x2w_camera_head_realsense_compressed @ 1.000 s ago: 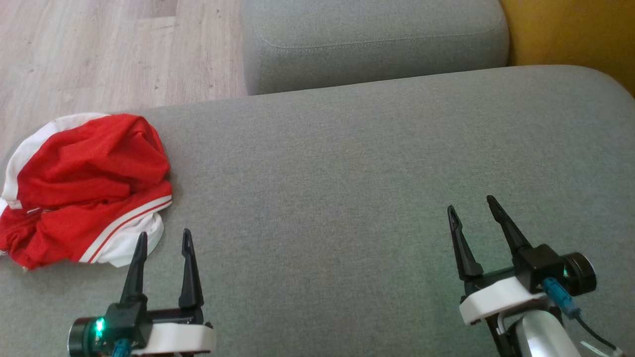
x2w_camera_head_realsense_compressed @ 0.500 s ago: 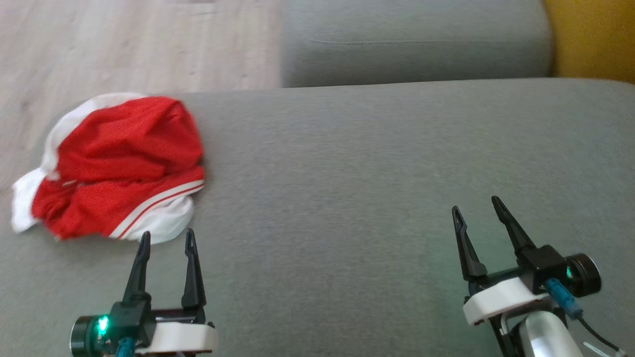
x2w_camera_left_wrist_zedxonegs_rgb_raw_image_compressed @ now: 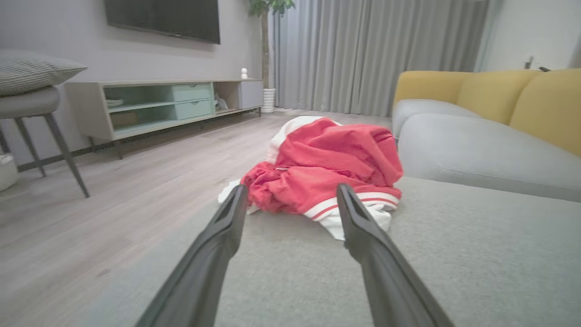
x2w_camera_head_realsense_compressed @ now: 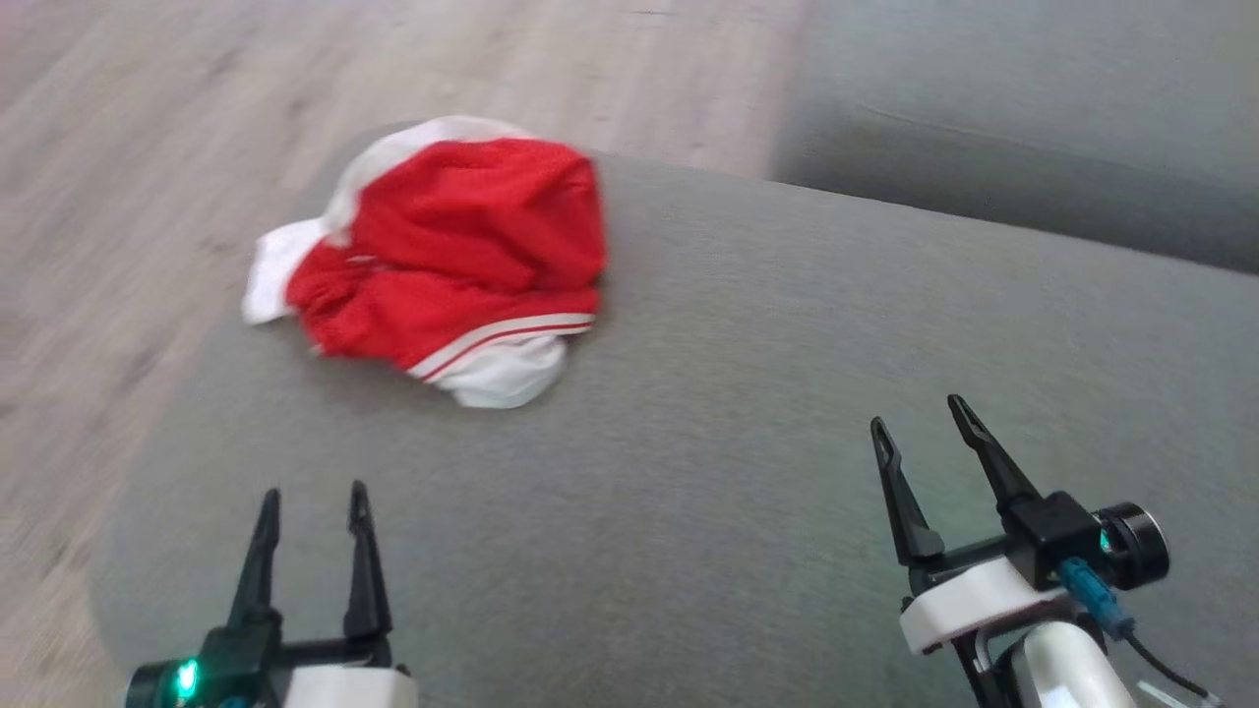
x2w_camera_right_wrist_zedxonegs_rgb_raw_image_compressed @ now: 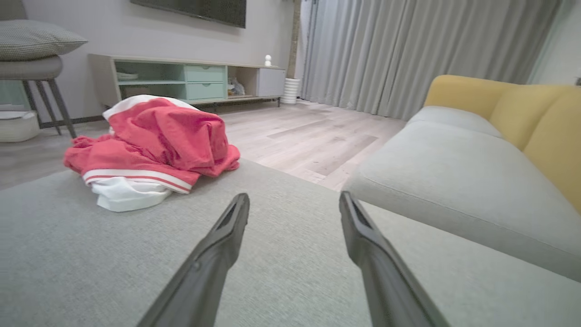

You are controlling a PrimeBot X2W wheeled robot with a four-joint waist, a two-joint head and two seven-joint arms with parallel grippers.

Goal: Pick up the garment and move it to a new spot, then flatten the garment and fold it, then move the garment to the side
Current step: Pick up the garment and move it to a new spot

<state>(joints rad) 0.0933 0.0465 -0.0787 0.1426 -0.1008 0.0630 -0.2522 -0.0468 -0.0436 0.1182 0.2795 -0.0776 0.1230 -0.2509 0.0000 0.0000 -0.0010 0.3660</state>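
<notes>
Turning toward my left, my head camera now sets the garment (x2w_camera_head_realsense_compressed: 448, 265) near the upper middle of its view, where a moment ago it sat at the left margin. The whole picture has slid and blurred, so the change is my own turning, not any movement of the cloth. It lies in the same heap on the far left corner of the grey cushion (x2w_camera_head_realsense_compressed: 738, 492), close to the edge above the wooden floor (x2w_camera_head_realsense_compressed: 148, 147). My left claw (x2w_camera_head_realsense_compressed: 313, 489) and right claw (x2w_camera_head_realsense_compressed: 915, 411) keep their places low in the view, both spread wide and empty, hovering over bare cushion. I judge that this turn only lines me up with the work: the pick-up, the first step of the task, is not yet begun. The left claw is the nearer one, and its wrist view frames the heap straight ahead between its fingers, near but not touching. The garment is red and loosely crumpled, its folds rising into a rounded mound. A white band with thin red stripes runs along its near side above a bulge of white fabric, and a white border curves over its far side. No hem or corner lies flat, so I expect flattening to need real spreading.
</notes>
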